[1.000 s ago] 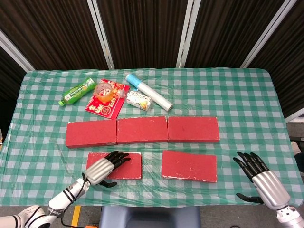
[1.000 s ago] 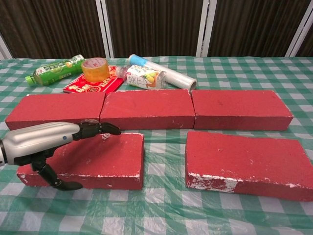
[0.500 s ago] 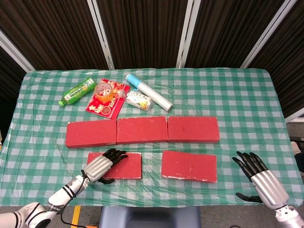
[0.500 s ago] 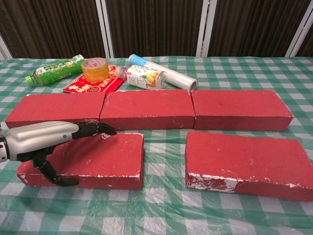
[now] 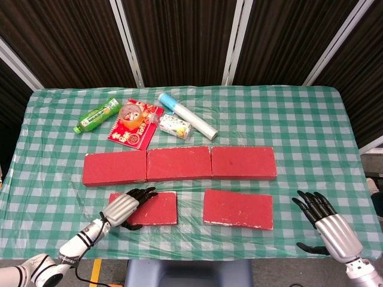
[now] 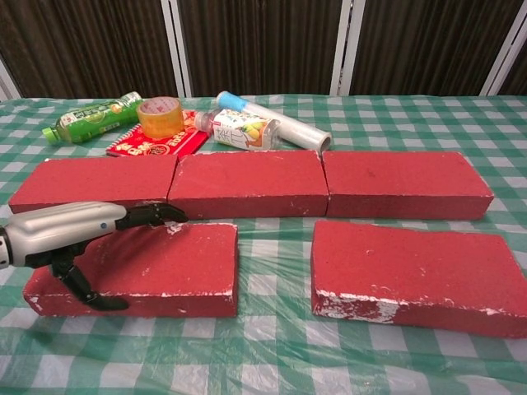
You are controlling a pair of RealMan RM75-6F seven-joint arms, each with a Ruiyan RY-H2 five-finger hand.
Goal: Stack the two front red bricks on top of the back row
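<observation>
Vs. 1 s ago, the left hand has moved to the left and slightly away from the robot, and the front left brick went w/ it: its right edge now sits further left in both views, so the gap to the front right brick is wider. The right hand stays approx. in the same place. Left hand now: it lies on top of the front left brick at its left end, the fingers are stretched forward close together over the brick's back edge, and in the chest view the thumb hooks down over the near face, so the brick is clamped between back and front. The brick lies flat on the tablecloth, not lifted as far as I can see. Right hand: at the near right corner of the table, apart from all bricks, fingers spread and slightly curled, thumb out to the side, holding nothing; the chest view does not show it. The front right brick lies flat, untouched. The back row is 3 bricks end to end, nothing on top. Behind it: green bottle, tape roll on a red booklet, a clear plastic bottle with a label and a film roll.
</observation>
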